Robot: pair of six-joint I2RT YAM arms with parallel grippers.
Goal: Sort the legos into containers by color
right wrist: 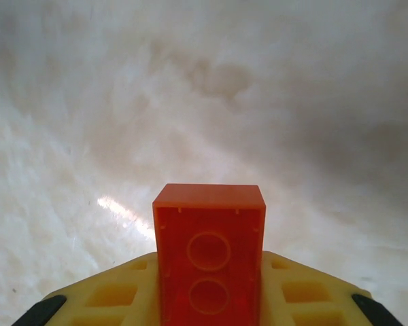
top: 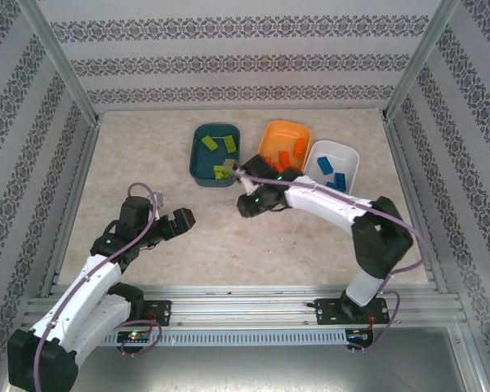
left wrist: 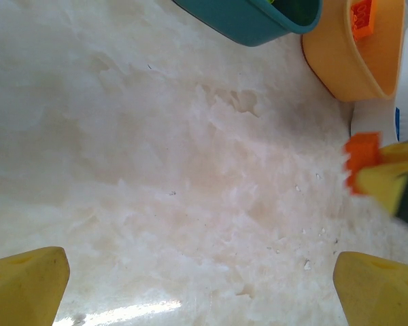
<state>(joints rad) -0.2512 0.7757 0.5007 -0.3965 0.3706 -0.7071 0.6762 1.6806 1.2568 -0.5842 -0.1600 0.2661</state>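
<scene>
An orange-red lego (right wrist: 209,258) stands upright between the yellow fingers of my right gripper (right wrist: 209,288), which is shut on it a little above the bare table. From above, that gripper (top: 246,202) sits just in front of the teal tray (top: 194,155) and the orange tray (top: 265,139). The same brick (left wrist: 362,158) shows in the left wrist view, at the tip of a yellow finger (left wrist: 391,180). My left gripper (top: 184,219) stands open over bare table to the left, its fingertips (left wrist: 24,285) wide apart with nothing between them.
Green bricks (top: 216,144) lie in the teal tray, orange ones (top: 283,158) in the orange tray, blue ones (top: 324,164) in the white tray (top: 353,155). Metal frame rails and patterned walls close in the marbled tabletop (top: 229,245).
</scene>
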